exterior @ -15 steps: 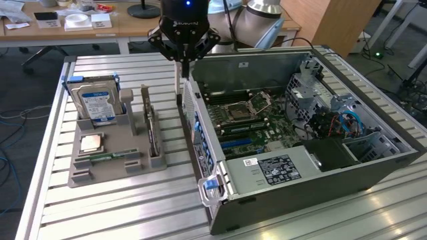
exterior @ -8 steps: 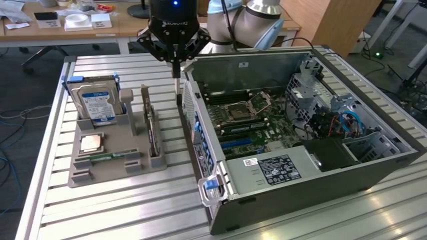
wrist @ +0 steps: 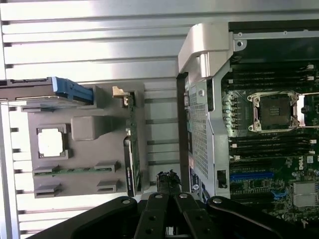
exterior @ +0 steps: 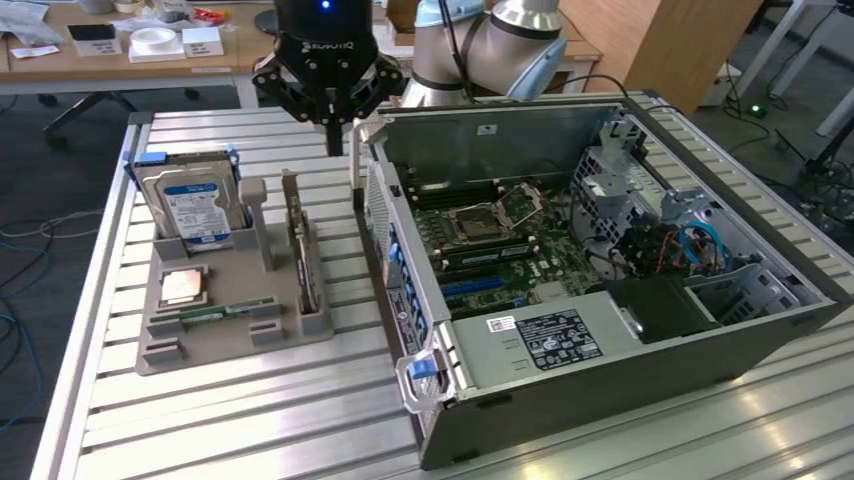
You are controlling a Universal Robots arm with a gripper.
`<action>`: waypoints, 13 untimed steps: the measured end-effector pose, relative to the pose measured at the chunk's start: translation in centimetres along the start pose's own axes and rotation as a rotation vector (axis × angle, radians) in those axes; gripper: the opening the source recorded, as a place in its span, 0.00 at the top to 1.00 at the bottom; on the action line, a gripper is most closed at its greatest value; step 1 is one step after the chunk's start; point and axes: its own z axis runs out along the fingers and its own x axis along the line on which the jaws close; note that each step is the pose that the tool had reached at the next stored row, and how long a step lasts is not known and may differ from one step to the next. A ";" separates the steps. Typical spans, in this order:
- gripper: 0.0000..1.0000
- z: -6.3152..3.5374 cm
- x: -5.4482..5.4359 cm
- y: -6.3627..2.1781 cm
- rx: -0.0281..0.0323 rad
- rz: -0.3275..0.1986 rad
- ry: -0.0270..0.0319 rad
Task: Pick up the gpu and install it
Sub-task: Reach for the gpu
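Grip state: I read the fingers (exterior: 334,138) as pressed together, with nothing between them. They hang above the middle of the gap between the grey holder (exterior: 214,335) and the open computer case (exterior: 601,330). The graphics card (exterior: 307,265) stands on edge in a slot of the holder on the worktop (exterior: 240,420). Its long axis runs near to far. From the fingers, the card lies toward the exterior view's left, about level front to back; the two are apart.

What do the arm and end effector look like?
The end effector is black with linked finger bars, white ROBOTIQ lettering and a blue light above. The arm is silver-grey with pale blue joint caps and a black cable.
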 end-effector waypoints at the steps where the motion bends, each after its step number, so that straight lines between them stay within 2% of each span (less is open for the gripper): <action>1: 0.89 0.00 0.2 0.02 0.0000 0.000 0.0000; 13: 0.89 0.05 2.7 0.08 0.0000 0.002 -0.0001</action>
